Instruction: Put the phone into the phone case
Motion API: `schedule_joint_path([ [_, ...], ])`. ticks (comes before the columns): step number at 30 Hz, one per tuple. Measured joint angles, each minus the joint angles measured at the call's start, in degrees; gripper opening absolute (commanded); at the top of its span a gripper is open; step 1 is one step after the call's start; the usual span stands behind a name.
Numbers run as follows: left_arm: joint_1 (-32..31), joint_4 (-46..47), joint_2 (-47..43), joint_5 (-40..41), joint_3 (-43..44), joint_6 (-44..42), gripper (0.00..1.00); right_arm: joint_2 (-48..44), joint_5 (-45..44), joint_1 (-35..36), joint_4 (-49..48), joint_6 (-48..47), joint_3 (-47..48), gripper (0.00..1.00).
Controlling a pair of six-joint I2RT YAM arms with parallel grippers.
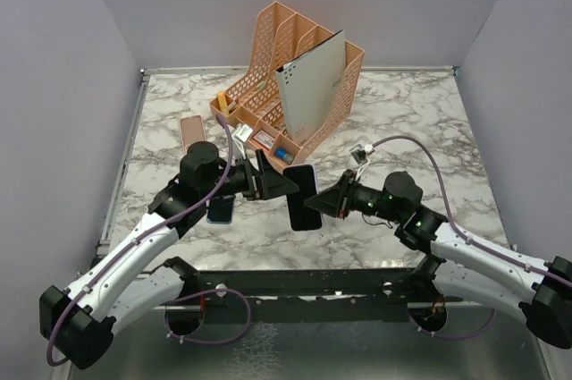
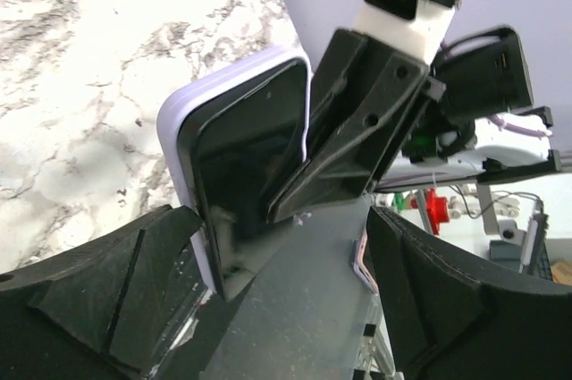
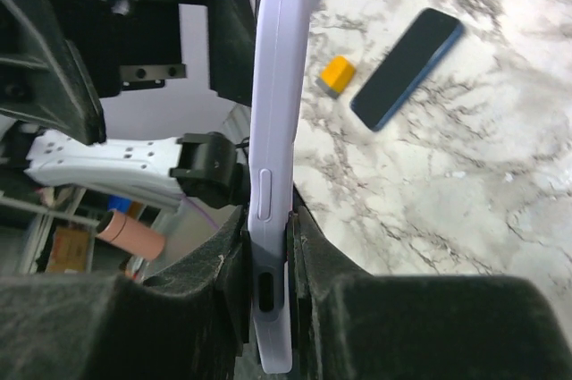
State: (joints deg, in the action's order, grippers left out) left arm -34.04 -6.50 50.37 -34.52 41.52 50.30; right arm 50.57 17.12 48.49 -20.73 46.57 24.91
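A lavender phone case [image 1: 302, 197] is held upright above the table's front middle, its dark face toward the left arm. My right gripper [image 1: 316, 203] is shut on the case's right long edge; in the right wrist view the case [image 3: 273, 103] stands edge-on between the pads [image 3: 268, 255]. My left gripper [image 1: 275, 181] is open, its fingers [image 2: 107, 299] spread on either side of the case [image 2: 246, 152]. A dark blue phone [image 1: 221, 208] lies flat on the marble under the left arm and also shows in the right wrist view [image 3: 407, 67]. The case holds a phone.
A peach desk organizer [image 1: 313, 49] with a grey folder [image 1: 308, 89] stands at the back middle. A pink flat case or phone [image 1: 190, 132] lies at the back left. A small orange block [image 3: 338, 76] lies beside the blue phone. Grey walls enclose the table.
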Motion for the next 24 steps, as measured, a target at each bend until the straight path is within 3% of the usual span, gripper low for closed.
schedule_joint_path([
  [6, 0.1, 0.5, -2.8, -2.6, 0.0, -0.5, 0.95, 2.1, 15.4, -8.9, -3.3, 1.4, 3.9, 0.01],
  [11, 0.1, 2.9, -3.6, -4.0, -0.4, 0.3, 0.95, 5.2, 23.9, -11.6, -11.4, 7.0, 3.8, 0.01],
  [19, 0.2, 15.5, -5.8, -6.4, -5.2, 8.8, 0.89, 17.2, 32.5, -11.9, -46.8, 29.1, -0.7, 0.0],
  [24, 0.2, 21.2, -7.3, -6.4, -5.2, 11.5, 0.75, 21.4, 34.3, -11.9, -58.0, 37.4, -2.0, 0.01],
])
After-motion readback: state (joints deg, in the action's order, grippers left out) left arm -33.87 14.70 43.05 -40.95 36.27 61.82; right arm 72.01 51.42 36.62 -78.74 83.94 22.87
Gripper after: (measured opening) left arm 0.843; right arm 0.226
